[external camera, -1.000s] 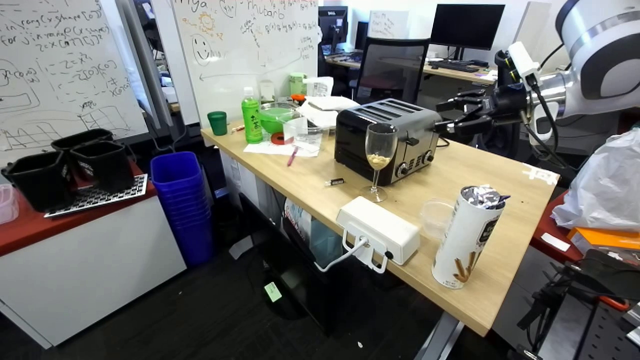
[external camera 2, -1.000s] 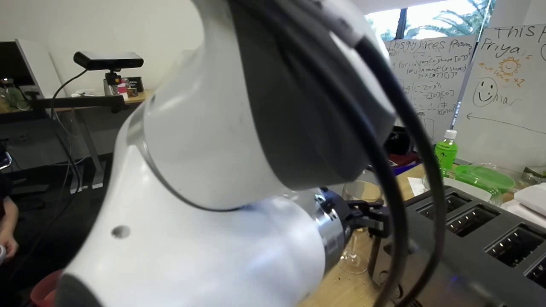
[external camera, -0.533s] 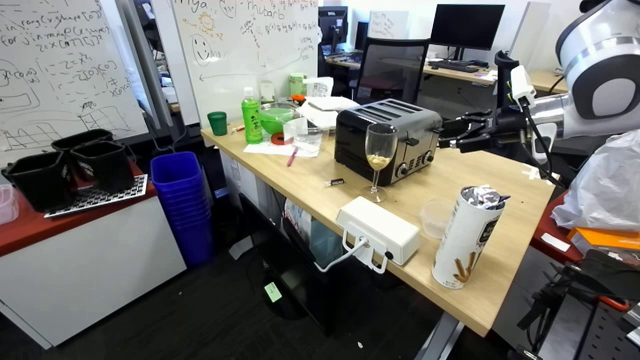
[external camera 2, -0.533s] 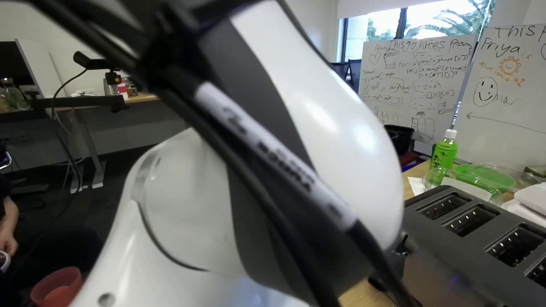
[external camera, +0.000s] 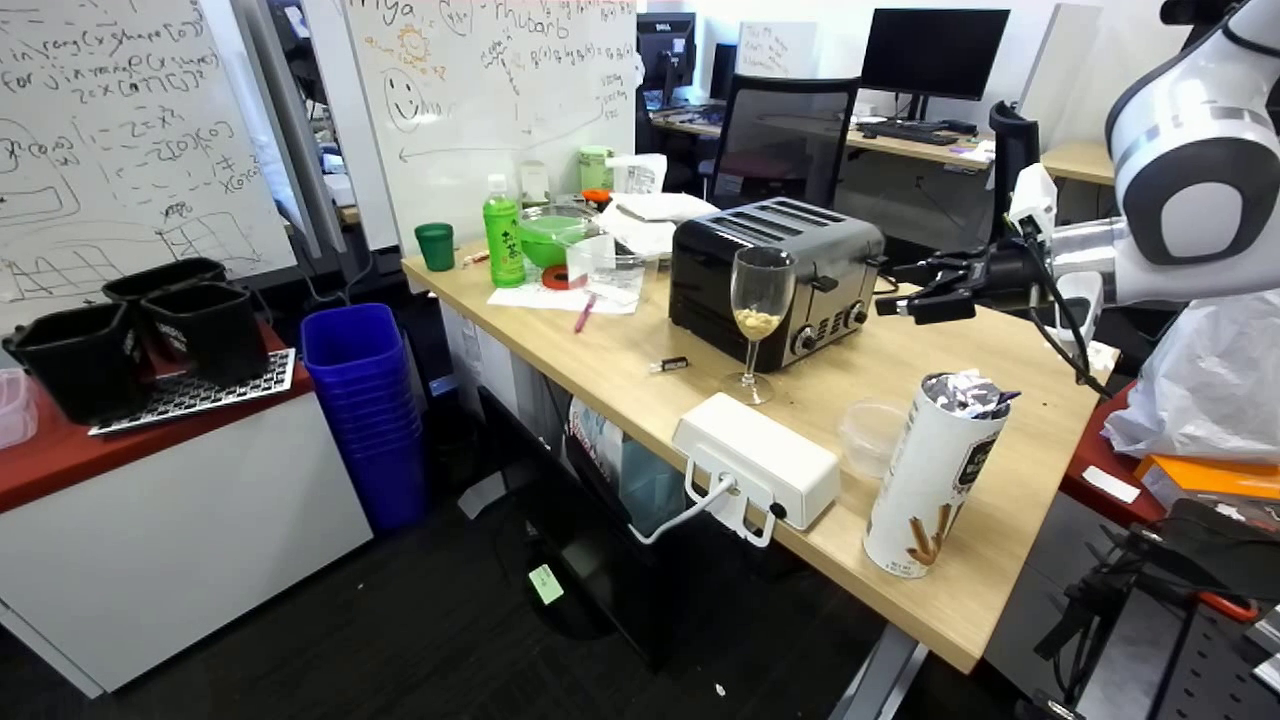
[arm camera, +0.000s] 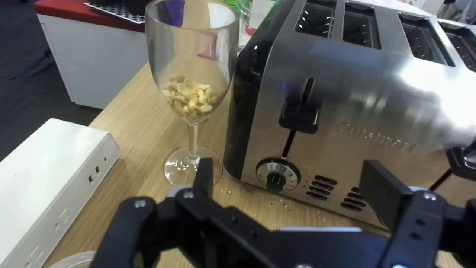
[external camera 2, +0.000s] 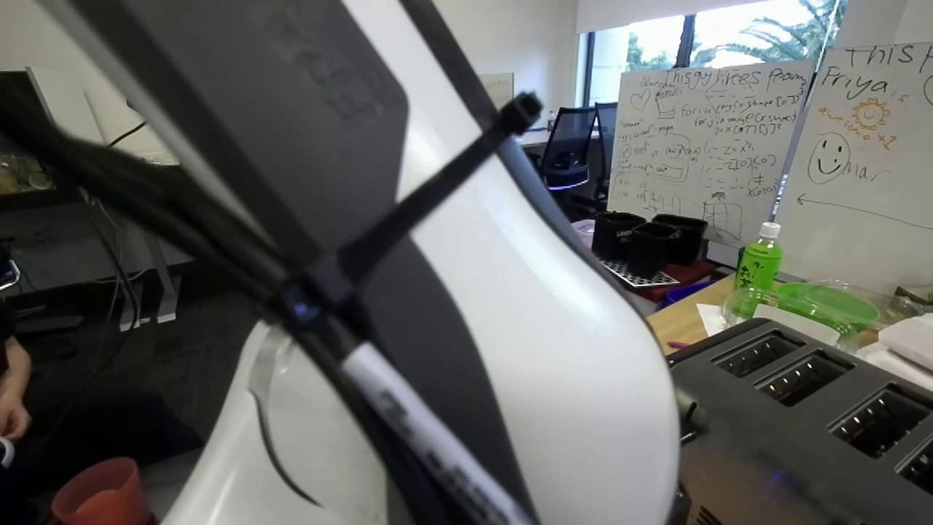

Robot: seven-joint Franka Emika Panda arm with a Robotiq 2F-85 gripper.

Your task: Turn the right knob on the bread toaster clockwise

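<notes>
The chrome bread toaster (external camera: 775,275) with black slotted top stands on the table. It also shows in an exterior view (external camera 2: 765,437) and the wrist view (arm camera: 334,89). Its right knob (external camera: 857,314) is at the far end of the front face; in the wrist view my right finger hides most or all of it. The left knob (arm camera: 276,181) shows between my fingers there. My gripper (external camera: 898,290) is open and empty, in front of the toaster's front face near the right knob, apart from it. Its wide-spread fingers (arm camera: 290,178) show in the wrist view; the arm hides them in an exterior view.
A wine glass with nuts (arm camera: 193,137) stands beside the toaster's left front corner. A white rectangular box (external camera: 757,458) lies at the table edge. A clear plastic tub (external camera: 870,437) and a tall white canister (external camera: 935,475) stand nearer the table's corner.
My gripper has come down from above the toaster to about the height of its top edge and drawn slightly back. The arm now covers different parts of an exterior view. The toaster has not moved.
</notes>
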